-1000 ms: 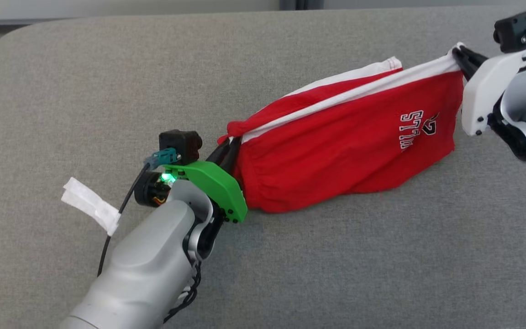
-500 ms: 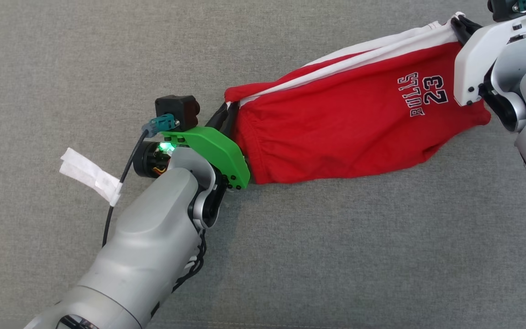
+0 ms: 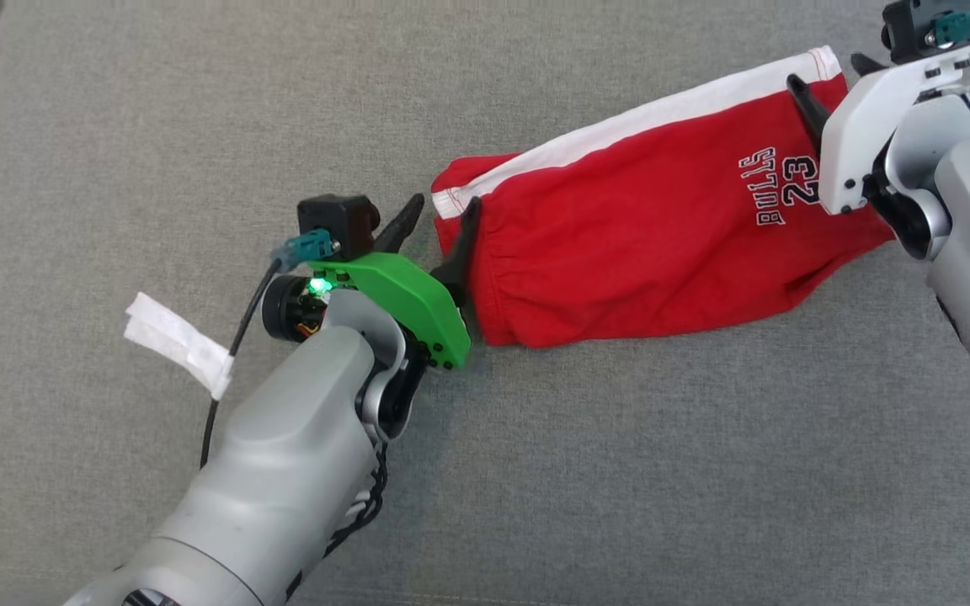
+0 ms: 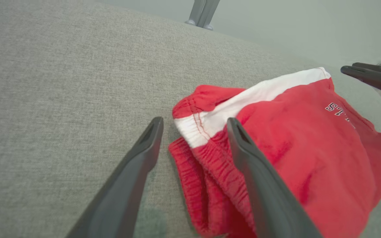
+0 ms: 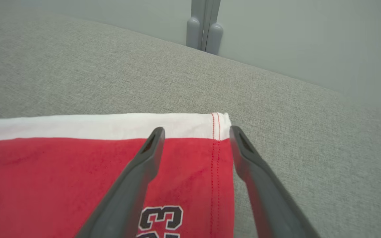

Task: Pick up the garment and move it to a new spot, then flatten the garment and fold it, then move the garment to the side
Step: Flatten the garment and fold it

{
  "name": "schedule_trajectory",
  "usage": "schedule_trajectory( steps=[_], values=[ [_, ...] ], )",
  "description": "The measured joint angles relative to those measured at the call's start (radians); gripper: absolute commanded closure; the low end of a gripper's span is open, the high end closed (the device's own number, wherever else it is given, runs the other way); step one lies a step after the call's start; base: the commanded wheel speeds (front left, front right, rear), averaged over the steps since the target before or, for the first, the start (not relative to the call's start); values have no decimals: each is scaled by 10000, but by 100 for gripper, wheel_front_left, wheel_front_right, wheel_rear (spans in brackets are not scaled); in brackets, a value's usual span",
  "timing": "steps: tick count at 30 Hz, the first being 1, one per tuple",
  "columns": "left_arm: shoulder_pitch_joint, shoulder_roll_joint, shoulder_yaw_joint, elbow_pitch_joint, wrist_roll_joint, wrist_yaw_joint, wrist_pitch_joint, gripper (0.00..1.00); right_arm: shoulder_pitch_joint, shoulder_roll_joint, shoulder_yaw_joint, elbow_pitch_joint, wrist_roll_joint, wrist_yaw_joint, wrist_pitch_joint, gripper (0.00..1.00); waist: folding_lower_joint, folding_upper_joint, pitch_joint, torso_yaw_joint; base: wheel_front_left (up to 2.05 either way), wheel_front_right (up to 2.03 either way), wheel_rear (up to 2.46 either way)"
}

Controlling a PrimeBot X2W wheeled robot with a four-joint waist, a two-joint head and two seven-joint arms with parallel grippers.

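Shorts lie flat on the grey cushion, nobody gripping them. Left gripper stands wide at the waistband end, right gripper stands wide over the striped hem corner.

- garment: red shorts, white stripe down one long side, "BULLS 23" printed in black with white outline near the leg end
- lies flat on grey cushion, in its right half, no part lifted
- long axis diagonal: gathered elastic waistband end toward cushion middle, leg hem end toward far right corner
- white-stripe side faces far edge, plain red side faces near edge
- waistband end bunched, layers stacked and slightly offset
- hem corner square, red stitching crossing the white stripe
- main red panel mostly smooth, near edge wavy
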Motion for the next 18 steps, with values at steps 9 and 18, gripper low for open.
schedule_trajectory(
  steps=[9, 18],
  values=[
    [2046, 949, 1526, -2297, 1883, -422, -368, 0, 1254, -422, 259, -81, 1969, 0, 1383, 0, 0, 0, -1174, 168, 0, 0, 0],
    [5769, 1091, 5158, -5641, 4964, -773, -368, 0, 2205, -796, -167, 199, 2780, 0, 1336, 0, -1, 0, -2202, 640, 0, 0, 0]
  ],
)
